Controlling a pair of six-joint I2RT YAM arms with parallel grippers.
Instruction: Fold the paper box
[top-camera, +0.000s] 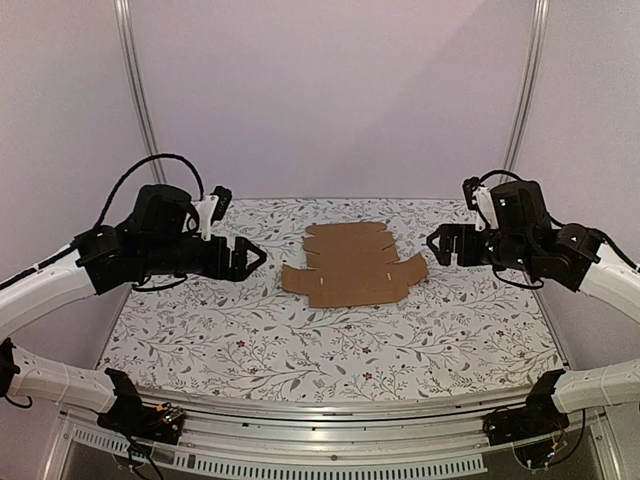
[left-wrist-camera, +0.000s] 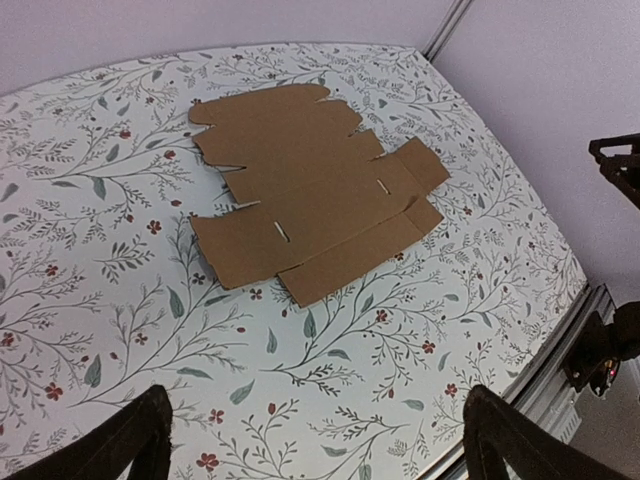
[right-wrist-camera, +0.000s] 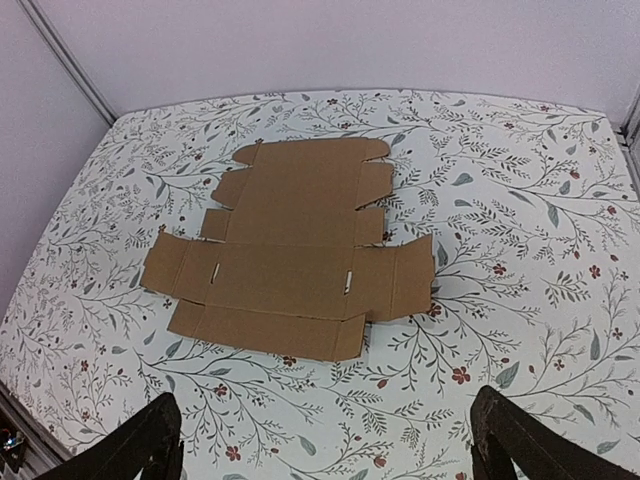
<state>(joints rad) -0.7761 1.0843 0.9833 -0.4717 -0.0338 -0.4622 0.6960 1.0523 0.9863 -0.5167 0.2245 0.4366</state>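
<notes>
The paper box (top-camera: 352, 265) lies unfolded and flat on the floral table, a brown die-cut sheet with flaps, tabs and two small slots. It fills the middle of the left wrist view (left-wrist-camera: 310, 190) and of the right wrist view (right-wrist-camera: 290, 260). My left gripper (top-camera: 255, 258) hovers left of the sheet, jaws wide open and empty, its fingertips (left-wrist-camera: 140, 440) at the bottom corners of its view. My right gripper (top-camera: 437, 245) hovers right of the sheet, also open and empty, with its fingertips (right-wrist-camera: 505, 440) low in its frame. Neither gripper touches the cardboard.
The floral-patterned table (top-camera: 250, 350) ends in a metal rail at the near edge (top-camera: 330, 410). Pale walls and two upright metal posts (top-camera: 140, 100) close the back. The arm bases sit at the bottom corners (top-camera: 140, 410).
</notes>
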